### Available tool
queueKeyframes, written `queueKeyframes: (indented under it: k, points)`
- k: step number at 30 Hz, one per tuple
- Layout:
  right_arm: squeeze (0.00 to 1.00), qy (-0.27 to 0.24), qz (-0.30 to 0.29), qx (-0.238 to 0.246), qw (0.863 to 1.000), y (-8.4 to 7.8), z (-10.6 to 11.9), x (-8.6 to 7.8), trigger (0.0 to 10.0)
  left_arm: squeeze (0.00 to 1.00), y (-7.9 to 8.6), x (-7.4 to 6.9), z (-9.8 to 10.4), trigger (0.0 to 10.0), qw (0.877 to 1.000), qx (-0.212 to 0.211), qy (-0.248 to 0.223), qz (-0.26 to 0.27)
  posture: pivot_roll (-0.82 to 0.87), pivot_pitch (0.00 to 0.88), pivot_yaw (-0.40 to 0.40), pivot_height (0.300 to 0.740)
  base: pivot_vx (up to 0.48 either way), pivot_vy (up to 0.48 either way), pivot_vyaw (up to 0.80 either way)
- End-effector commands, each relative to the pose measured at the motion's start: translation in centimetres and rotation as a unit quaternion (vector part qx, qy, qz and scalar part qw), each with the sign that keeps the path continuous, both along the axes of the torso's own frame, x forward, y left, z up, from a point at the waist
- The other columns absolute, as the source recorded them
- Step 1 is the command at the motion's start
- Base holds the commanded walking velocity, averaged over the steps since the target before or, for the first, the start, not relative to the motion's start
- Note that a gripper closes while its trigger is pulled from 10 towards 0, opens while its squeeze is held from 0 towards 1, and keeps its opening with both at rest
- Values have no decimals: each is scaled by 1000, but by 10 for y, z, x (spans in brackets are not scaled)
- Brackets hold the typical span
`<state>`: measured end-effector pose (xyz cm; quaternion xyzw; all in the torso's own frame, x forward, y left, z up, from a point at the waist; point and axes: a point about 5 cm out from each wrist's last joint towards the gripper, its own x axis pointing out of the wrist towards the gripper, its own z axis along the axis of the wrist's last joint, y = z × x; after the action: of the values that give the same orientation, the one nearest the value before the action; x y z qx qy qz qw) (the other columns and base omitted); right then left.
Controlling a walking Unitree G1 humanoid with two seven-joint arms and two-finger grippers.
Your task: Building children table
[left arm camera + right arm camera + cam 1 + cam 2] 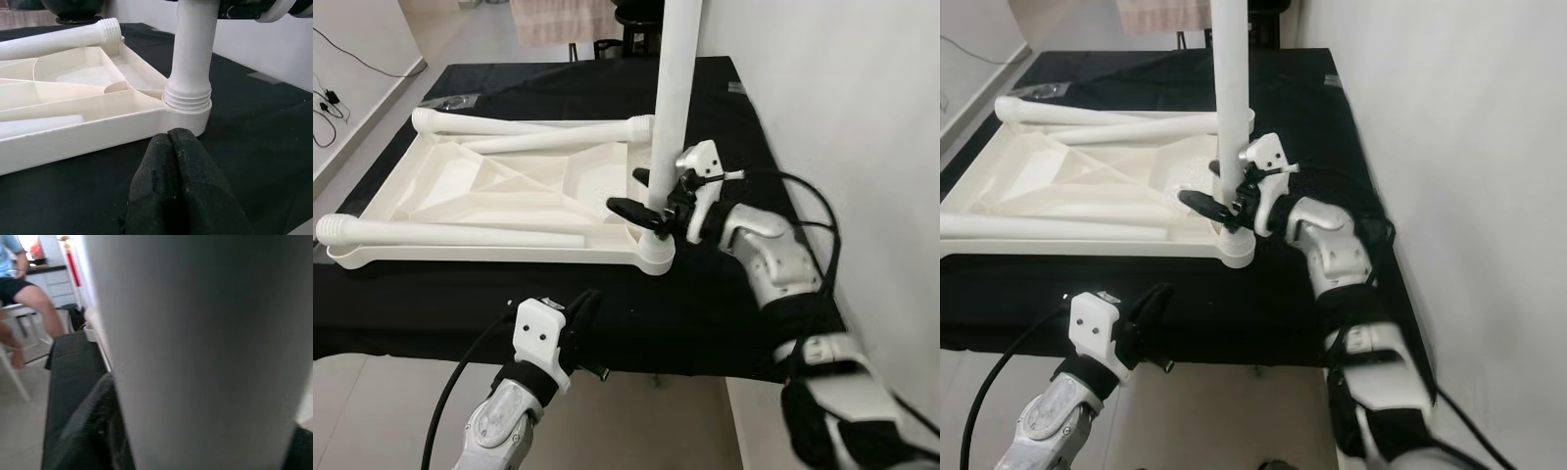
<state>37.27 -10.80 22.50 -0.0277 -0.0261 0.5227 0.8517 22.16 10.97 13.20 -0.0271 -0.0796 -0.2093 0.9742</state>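
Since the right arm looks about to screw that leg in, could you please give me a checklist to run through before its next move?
1. Right gripper closed around the upright white plastic table leg: ok, one black finger either side near its base.
2. Leg seated in the corner socket of the upturned white plastic tabletop: ok, standing in it; several threads exposed.
3. Leg upright: ok, roughly vertical.
4. Thread depth and tightness: cannot tell.
5. Left gripper out of the way: ok, fingers shut, at the black-covered table's near edge, touching nothing.
6. Other three white legs fitted: not ok, lying across the tabletop.
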Motion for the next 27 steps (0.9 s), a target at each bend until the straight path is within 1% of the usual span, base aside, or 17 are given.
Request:
queueKeyframes:
  k: [1, 4, 6, 8, 11, 12, 13, 15, 17, 18, 19, 20, 21, 22, 23, 24, 27]
  points:
    - [0, 10, 34, -1, 999, 11, -6, -3, 0, 0, 0, -2, -6, 10000, 1000, 5, 11, 1, 118, 116, -8, 740, 0, 0, 0]
    - [0, 23, -4, -28, 999, -2, -12, 7, 0, 0, 0, -2, -6, 10000, 1000, 5, 12, 2, 132, 113, -4, 740, 0, 0, 0]
    - [0, 29, -13, -30, 999, -8, -13, 9, 0, 0, 0, -2, -6, 10000, 1000, 5, 11, 2, 133, 115, -7, 740, 0, 0, 0]
    - [0, 39, -38, -32, 998, -21, -18, 11, 0, 0, -1, -2, -6, 10000, 1000, 4, 11, 2, 132, 115, -8, 740, 0, 0, 0]
    - [0, 41, -47, -34, 997, -26, -20, 11, 0, 0, -1, -2, -6, 10000, 1000, 4, 11, 2, 132, 115, -8, 740, 0, 0, 0]
    - [0, 47, -72, -39, 996, -31, -27, 11, 0, 0, -1, -2, -5, 10000, 1000, 3, 11, 2, 123, 121, -10, 740, 0, 0, 0]
    - [0, 47, -72, -39, 996, -31, -27, 11, 0, 0, -1, -2, -5, 10000, 1000, 3, 11, 2, 123, 121, -10, 740, 0, 0, 0]
    - [0, 69, -124, -41, 989, -41, -46, 9, 0, 0, -1, -3, -5, 10000, 1000, 2, 10, 3, 124, 129, -15, 740, 0, 0, 0]
    - [0, 87, -175, -50, 979, -43, -67, 2, 0, 0, 0, -4, -4, 10000, 1000, 2, 10, 3, 128, 138, -17, 740, 0, 0, 0]
    - [0, 87, -175, -50, 979, -43, -67, 2, 0, 0, 0, -4, -4, 10000, 1000, 2, 10, 3, 128, 138, -17, 740, 0, 0, 0]
    - [0, 96, -211, -58, 971, -42, -79, -2, 0, 0, 0, -5, -4, 10000, 1000, 2, 10, 3, 128, 138, -17, 740, 0, 0, 0]
    - [0, 125, -340, -90, 928, -44, -100, -10, 0, 0, 1, -5, -4, 10000, 1000, 3, 10, 3, 127, 148, -8, 740, 0, 0, 0]
    - [0, 141, -385, -104, 906, -36, -114, -26, 0, 0, 2, -5, -3, 10000, 1000, 4, 10, 4, 132, 157, -5, 740, 0, 0, 0]
    - [0, 152, -410, -110, 893, -31, -120, -37, 0, 0, 3, -5, -3, 10000, 1000, 4, 10, 4, 132, 157, -5, 740, 0, 0, 0]
    - [0, 157, -415, -110, 889, -28, -122, -44, 0, 0, 3, -5, -3, 10000, 1000, 4, 10, 4, 132, 157, -5, 740, 0, 0, 0]
    - [0, 150, -408, -94, 896, -18, -117, -46, 0, 0, 4, -5, -3, 10000, 1000, 5, 10, 3, 117, 150, 7, 740, 0, 0, 0]
    - [0, 140, -411, -88, 897, -13, -113, -43, 0, 0, 4, -4, -3, 10000, 1000, 5, 11, 3, 112, 143, 13, 740, 0, 0, 0]
